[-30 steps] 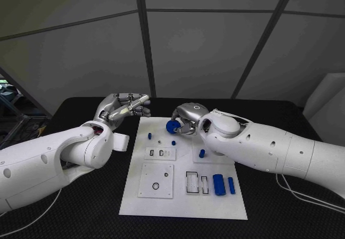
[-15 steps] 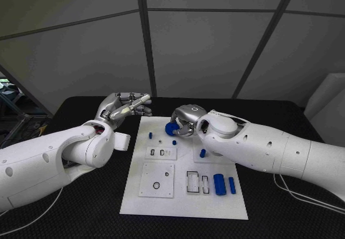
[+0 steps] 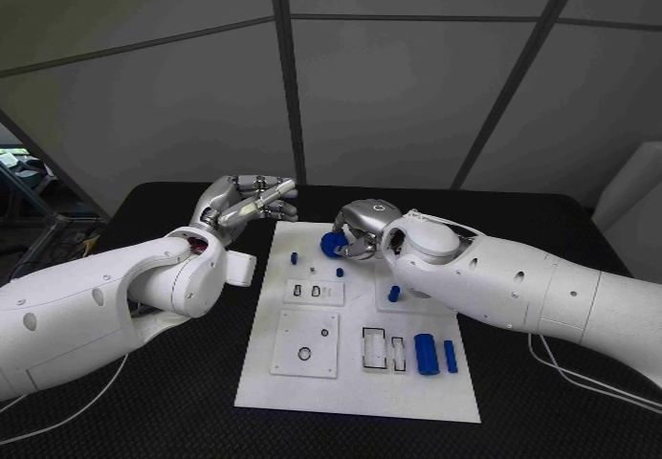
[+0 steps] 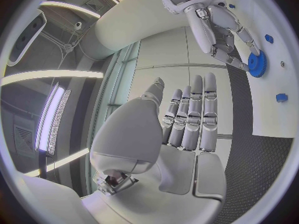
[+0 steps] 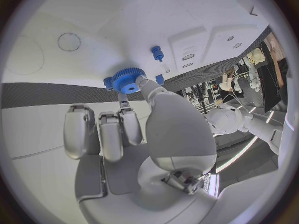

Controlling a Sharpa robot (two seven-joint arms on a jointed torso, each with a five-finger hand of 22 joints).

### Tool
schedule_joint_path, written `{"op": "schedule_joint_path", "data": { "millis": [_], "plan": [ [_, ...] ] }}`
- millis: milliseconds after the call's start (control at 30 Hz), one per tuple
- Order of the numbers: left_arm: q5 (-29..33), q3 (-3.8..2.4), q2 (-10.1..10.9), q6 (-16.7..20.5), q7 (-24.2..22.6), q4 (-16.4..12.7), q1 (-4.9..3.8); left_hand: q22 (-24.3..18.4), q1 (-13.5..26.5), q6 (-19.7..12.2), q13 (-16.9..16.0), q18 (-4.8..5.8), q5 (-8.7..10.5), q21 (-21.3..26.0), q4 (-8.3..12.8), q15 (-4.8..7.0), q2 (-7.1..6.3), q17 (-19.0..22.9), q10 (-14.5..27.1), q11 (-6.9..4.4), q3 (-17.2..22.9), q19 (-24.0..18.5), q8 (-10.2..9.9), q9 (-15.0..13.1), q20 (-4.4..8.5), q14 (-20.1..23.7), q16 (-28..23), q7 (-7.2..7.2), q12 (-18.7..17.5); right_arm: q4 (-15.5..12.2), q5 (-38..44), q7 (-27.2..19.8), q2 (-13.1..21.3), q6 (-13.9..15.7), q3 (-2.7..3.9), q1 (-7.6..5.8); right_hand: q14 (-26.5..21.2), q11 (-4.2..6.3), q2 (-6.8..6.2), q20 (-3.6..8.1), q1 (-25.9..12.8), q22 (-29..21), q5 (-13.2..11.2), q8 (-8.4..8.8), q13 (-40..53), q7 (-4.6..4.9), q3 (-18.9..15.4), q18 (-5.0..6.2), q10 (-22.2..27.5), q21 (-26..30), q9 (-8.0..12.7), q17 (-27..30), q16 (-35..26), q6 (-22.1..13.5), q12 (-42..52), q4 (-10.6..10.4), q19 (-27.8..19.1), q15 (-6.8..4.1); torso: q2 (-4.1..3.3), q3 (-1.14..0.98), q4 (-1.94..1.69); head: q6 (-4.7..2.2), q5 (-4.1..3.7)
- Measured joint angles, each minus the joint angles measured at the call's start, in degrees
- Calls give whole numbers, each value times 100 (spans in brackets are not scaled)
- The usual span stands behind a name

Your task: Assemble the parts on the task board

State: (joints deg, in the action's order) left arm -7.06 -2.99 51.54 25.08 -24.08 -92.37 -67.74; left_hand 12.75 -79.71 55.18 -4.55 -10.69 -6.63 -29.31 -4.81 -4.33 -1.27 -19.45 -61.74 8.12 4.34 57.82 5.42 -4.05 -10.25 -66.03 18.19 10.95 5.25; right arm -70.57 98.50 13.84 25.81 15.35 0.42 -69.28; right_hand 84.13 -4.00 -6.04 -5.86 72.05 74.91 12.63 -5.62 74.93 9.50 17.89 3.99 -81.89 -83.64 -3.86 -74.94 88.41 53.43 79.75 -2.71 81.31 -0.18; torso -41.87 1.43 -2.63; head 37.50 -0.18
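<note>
— Black table (image 3: pixel 165 206) under a white board (image 3: pixel 362 392); why is the right hand (image 3: pixel 356 232) so low?
— From the head it pinches a blue gear (image 3: pixel 331 246) at its fingertips, likely to seat it on the board beneath.
— And the left hand (image 3: pixel 249 201)?
— Its wrist camera shows the fingers (image 4: pixel 190 115) straight, holding nothing, off the board's edge, probably just keeping clear.
— The right wrist?
— Gear (image 5: pixel 128 80) gripped edgewise, a blue peg (image 5: pixel 156 53) just beyond.

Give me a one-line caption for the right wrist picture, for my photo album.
The robot's right hand pinches a blue gear over the white task board.
</note>
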Motion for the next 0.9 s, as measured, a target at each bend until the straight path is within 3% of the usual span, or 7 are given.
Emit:
{"op": "schedule_joint_path", "data": {
  "millis": [267, 567, 900],
  "plan": [
    [0, 0, -2, -6, 4, 4, 0, 0, 0, 0, 0, 0, 0, 0, 0, 0, 0, 1, 0, 0, 0, 0, 0, 0, 0, 0, 0, 0, 0, 11, -12, -11, 0, -41, 0, -1, -20, -20, -118, -41, -183, 0, 0, 102, 0, 0, -180, 1, 21, 0, 3, 0, 24, -79, -20, -136, 0, 20, 2, -1, 6, 26, -16],
    [0, 0, 1, -7, 8, 7, 0, -1, 0, 0, 0, 0, 0, 0, 0, 0, 0, -6, 0, 0, 0, 0, 0, 0, 0, 0, 0, 0, 0, 21, -134, -42, 25, -182, 0, -2, 1, -62, -63, -80, -702, 0, 41, 135, 0, 0, -483, 1, 20, 0, -7, 1, 45, -78, -20, -571, 0, 40, 5, -1, 10, 35, -24],
    [0, 0, -1, -7, 10, 11, 0, -2, 0, 0, 0, 0, 0, 0, 0, 0, 0, -5, 0, -1, 0, 0, 0, 0, 0, 0, 0, 0, 0, -4, -258, -67, 83, -270, 1, -4, -20, -73, -4, -80, -761, -1, 180, 135, 0, 0, -499, 1, 9, 0, -13, 1, 45, -78, 10, -665, 0, 60, 5, -1, 7, 37, -49]
  ]
}}
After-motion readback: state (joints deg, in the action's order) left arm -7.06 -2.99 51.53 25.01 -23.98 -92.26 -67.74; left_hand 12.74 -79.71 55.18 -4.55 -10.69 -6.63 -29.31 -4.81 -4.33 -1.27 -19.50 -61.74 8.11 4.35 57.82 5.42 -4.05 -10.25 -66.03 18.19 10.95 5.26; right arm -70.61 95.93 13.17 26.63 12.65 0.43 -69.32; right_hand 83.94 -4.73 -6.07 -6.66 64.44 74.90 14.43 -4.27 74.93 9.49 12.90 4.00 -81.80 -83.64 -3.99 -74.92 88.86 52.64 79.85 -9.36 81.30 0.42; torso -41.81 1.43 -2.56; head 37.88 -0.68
